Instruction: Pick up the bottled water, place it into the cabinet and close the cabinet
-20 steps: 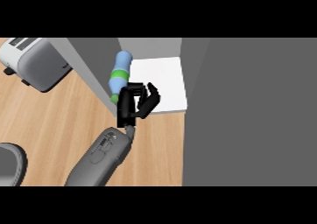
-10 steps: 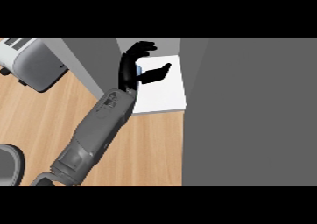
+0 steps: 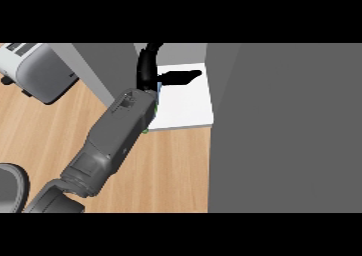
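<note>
Left hand (image 3: 148, 64) extended over the white cabinet shelf (image 3: 188, 106), fingers straight and thumb spread wide; we see nothing held in it. Of the bottled water (image 3: 159, 95) we see only a blue-green sliver at the forearm's right edge, at the shelf's left side. Toaster (image 3: 32, 70) stands on the worktop (image 3: 176, 170).
</note>
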